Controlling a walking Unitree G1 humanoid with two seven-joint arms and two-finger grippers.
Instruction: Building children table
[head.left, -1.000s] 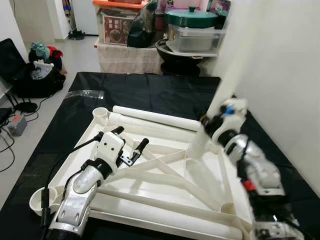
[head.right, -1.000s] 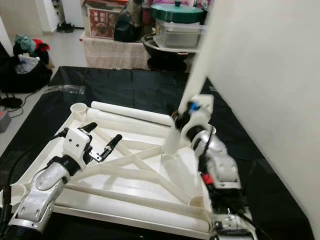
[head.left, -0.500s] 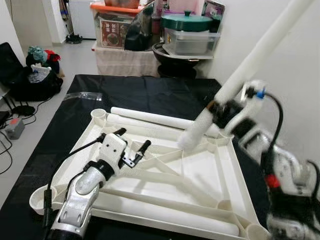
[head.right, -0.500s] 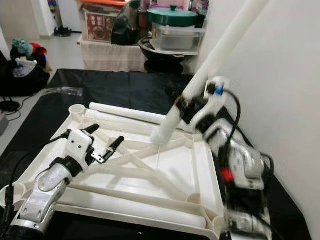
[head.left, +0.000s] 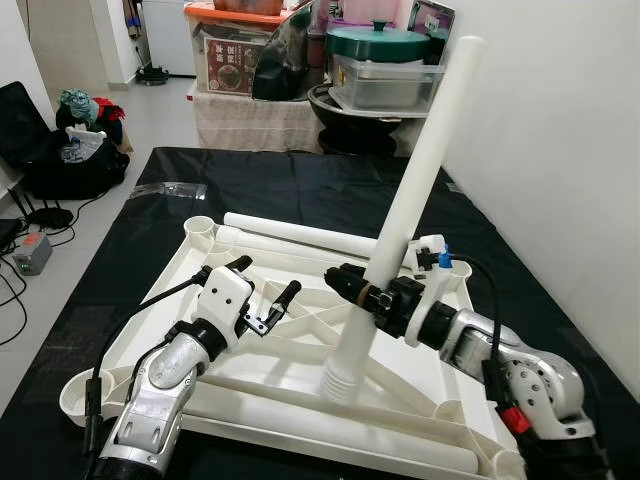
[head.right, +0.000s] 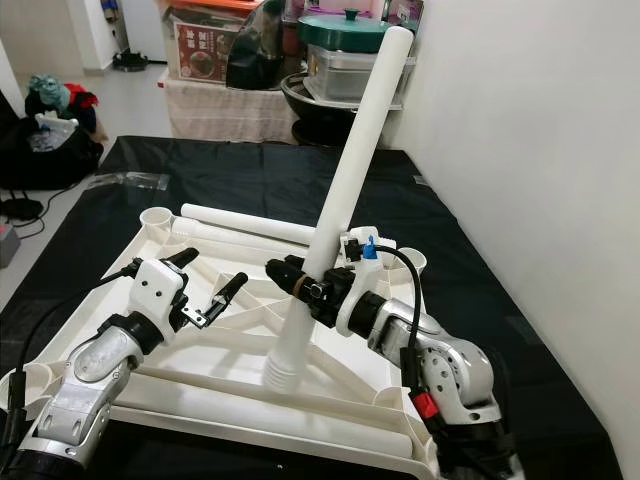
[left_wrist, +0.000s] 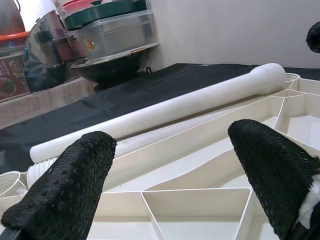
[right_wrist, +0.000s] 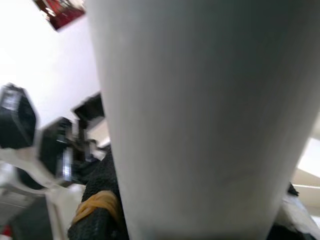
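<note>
Left eye view: right claw (head.left: 352, 287) around table leg (head.left: 415, 190)

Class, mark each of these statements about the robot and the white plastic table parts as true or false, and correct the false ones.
1. The right gripper is clamped on a long white plastic table leg. True.
2. That leg lies flat on the black cloth. False: it stands tilted, threaded end down inside the upturned white plastic tabletop.
3. The left gripper is open and holds nothing. True.
4. The left gripper grips a second leg. False: it hovers over the tabletop's ribs.
5. Another white leg lies along the tabletop's far edge. True.
</note>
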